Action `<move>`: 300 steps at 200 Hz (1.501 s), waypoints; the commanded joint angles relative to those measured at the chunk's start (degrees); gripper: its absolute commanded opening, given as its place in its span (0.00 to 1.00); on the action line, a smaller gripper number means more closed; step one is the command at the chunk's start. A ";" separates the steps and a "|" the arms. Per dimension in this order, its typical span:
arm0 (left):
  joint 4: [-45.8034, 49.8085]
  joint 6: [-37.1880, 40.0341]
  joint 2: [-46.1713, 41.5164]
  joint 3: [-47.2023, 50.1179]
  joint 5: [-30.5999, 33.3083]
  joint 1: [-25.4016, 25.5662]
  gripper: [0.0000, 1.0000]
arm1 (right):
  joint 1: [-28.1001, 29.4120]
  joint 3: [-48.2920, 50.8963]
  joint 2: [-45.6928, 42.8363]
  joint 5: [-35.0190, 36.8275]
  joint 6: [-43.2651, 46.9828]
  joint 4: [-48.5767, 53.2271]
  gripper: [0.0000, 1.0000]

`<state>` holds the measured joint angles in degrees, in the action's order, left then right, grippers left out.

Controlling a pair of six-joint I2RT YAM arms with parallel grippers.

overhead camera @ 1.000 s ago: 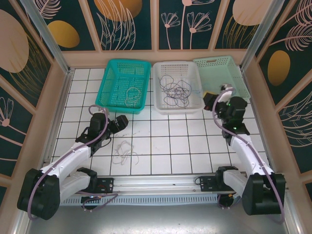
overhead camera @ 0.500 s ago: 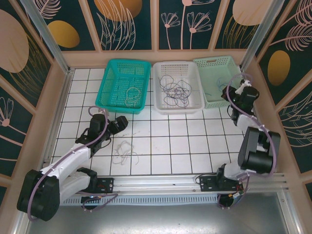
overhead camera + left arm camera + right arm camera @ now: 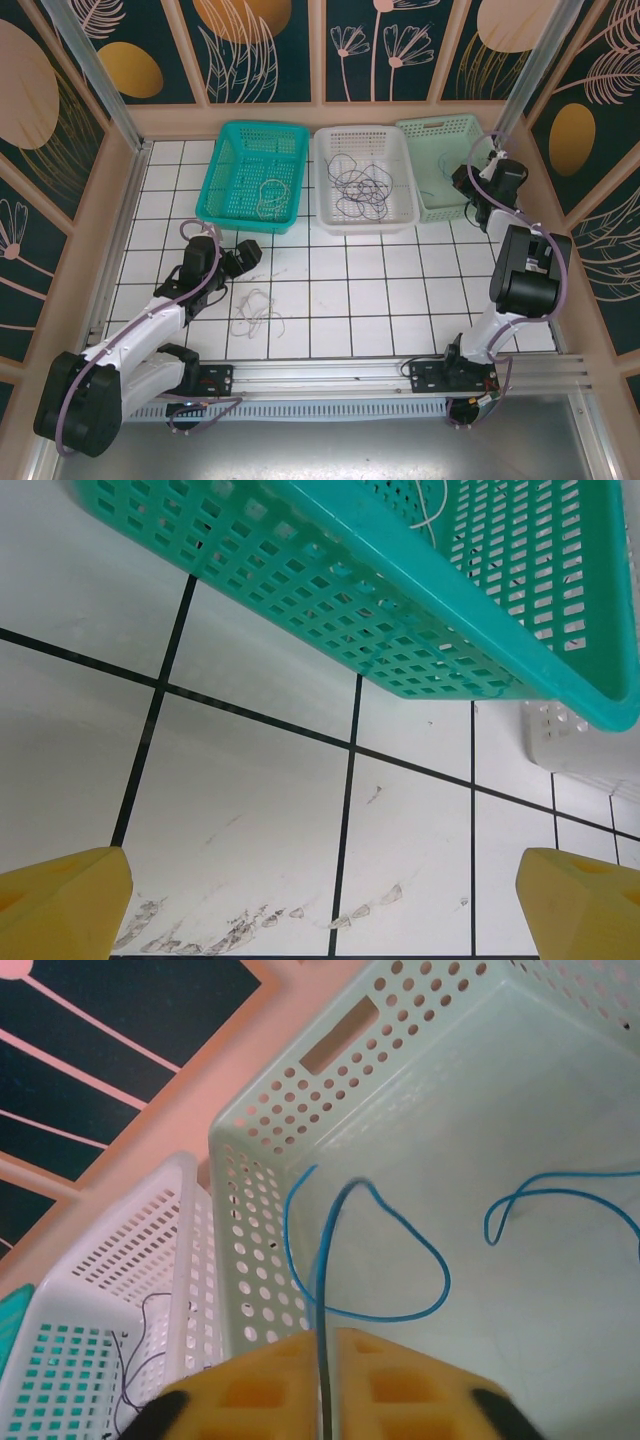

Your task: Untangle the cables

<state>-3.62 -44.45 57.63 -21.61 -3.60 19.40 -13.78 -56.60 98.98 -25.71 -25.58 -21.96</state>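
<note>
Baskets (image 3: pixel 362 130) stand three abreast; right end effector (image 3: pixel 326 1348) pinches blue cable (image 3: pixel 321 1270) over the green basket (image 3: pixel 440 123); left end effector (image 3: pixel 322 905) gapes empty.

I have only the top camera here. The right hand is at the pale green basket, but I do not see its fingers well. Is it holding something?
Observer: Yes. Its wrist camera shows a blue cable in the narrow slit between the yellow fingers of the right hand, looping inside the pale green basket.
Operator: And the left hand, is it empty?
Observer: Its wrist camera shows the left hand wide open, nothing between the fingers, only white tile under them.
</note>
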 commanded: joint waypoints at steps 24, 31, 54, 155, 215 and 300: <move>3.37 -1.43 -0.09 -0.45 0.88 -0.48 0.99 | -0.10 -1.46 -1.64 -0.91 1.26 5.55 0.70; 4.33 -1.52 -0.43 -0.56 1.19 -0.43 0.99 | 0.02 -1.41 -2.23 -0.62 1.28 6.31 0.73; 7.54 -2.52 -2.66 -0.38 2.61 -0.41 0.99 | 0.07 -1.31 -3.99 -0.04 1.69 9.18 0.77; 10.87 -9.86 -14.29 5.52 2.29 -0.15 0.96 | 28.18 10.48 -26.38 -1.25 13.82 10.08 0.73; 12.44 -2.61 -5.34 -4.92 5.36 -4.45 0.98 | 59.60 11.98 -17.89 0.73 16.58 10.53 0.70; 11.33 -2.22 -6.10 -2.05 3.53 -8.41 0.99 | 71.48 -3.25 5.58 1.99 19.59 18.02 0.66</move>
<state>7.81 -47.55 52.97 -24.99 0.36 11.33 55.88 -54.85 101.41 -23.42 -7.81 -7.68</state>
